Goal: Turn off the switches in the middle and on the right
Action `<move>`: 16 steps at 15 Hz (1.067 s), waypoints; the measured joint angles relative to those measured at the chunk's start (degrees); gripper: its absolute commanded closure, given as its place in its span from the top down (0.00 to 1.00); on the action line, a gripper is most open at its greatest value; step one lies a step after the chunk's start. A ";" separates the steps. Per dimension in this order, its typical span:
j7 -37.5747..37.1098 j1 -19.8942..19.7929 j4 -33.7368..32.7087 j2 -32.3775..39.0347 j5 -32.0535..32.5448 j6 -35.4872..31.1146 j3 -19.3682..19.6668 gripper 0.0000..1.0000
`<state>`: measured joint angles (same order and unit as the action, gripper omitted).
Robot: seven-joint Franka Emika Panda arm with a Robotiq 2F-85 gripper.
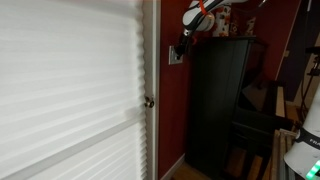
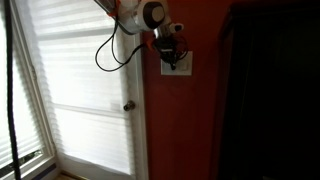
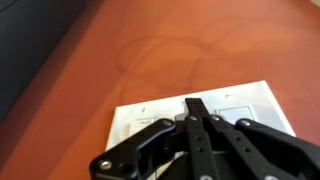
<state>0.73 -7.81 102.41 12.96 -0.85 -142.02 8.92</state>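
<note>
In an exterior view the wall plate [image 1: 176, 57] was only a small pale patch. The end effector [image 1: 183, 48] covered its upper edge, and no toggles could be told apart. In an exterior view the end effector [image 2: 170, 52] again hid the plate's top. Only the wrist view showed the switches [image 3: 236, 110], faint pale rectangles within the plate. There the end effector [image 3: 197, 108] was clenched on nothing at the plate's middle. Contact could not be judged.

White arm [image 1: 200, 14] with orange bands, looping black cable [image 2: 98, 56], black jaws.
</note>
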 measured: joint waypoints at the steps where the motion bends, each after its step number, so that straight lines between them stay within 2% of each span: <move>1: 0.08 -0.02 0.00 0.03 -0.25 -0.10 -0.02 0.04; 8: 2.90 -0.94 0.03 0.24 -4.05 -1.05 -0.76 0.04; 16: -3.90 -0.91 -1.98 -0.23 0.07 5.55 0.22 0.04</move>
<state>-3.17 -8.71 100.43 12.73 -0.77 -136.46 9.14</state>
